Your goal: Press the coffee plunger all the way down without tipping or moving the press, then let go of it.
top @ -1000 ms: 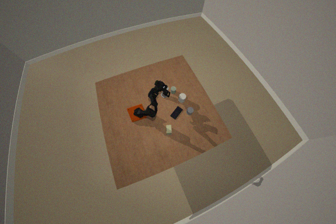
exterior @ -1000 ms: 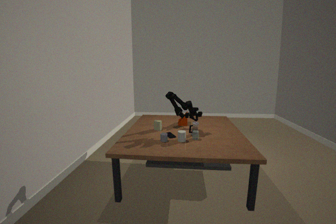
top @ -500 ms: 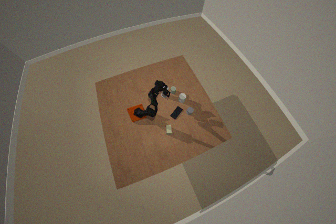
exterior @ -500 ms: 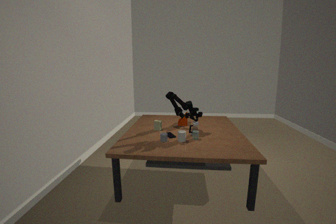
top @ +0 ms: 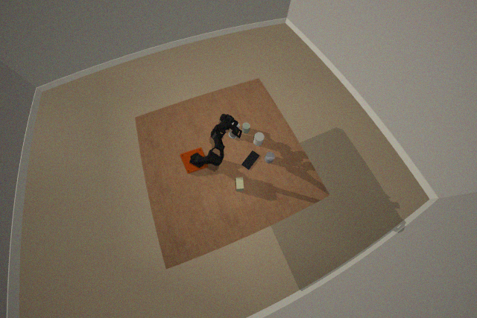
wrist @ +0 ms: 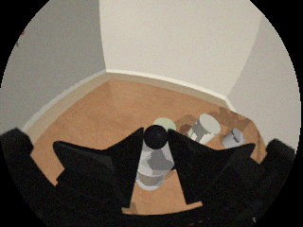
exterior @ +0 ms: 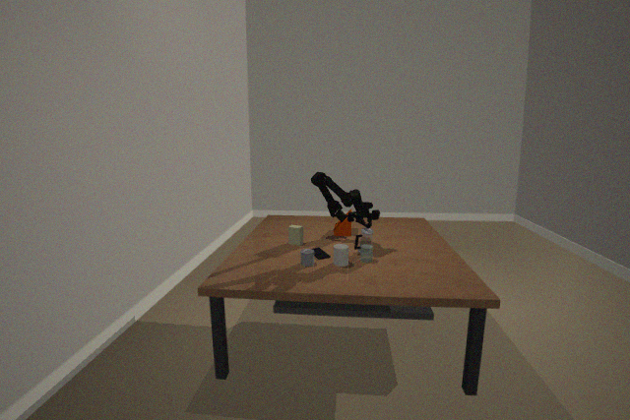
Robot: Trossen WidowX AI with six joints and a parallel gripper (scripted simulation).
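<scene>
Wrist view looks down between the two dark fingers of the hand (wrist: 154,151), which is closed on the knob (wrist: 155,135) — the black ball topping the plunger of the press (wrist: 151,166). That press, a pale glassy cylinder, stands upright on the worktop (wrist: 101,113) directly under the hand. Beyond it in this view sit a greenish cup (wrist: 166,124), partly hidden behind the knob, then a white cup (wrist: 204,128) and a grey cup (wrist: 233,138) further right. From the top view the arm (top: 216,139) reaches from its orange base (top: 190,159) toward the far side of the worktop, the hand over the press — only a sliver of it shows there. A black slab (top: 250,159) lies flat near the grey cup, and a cream block (top: 239,183) stands well apart from the others, nearer the front.
</scene>
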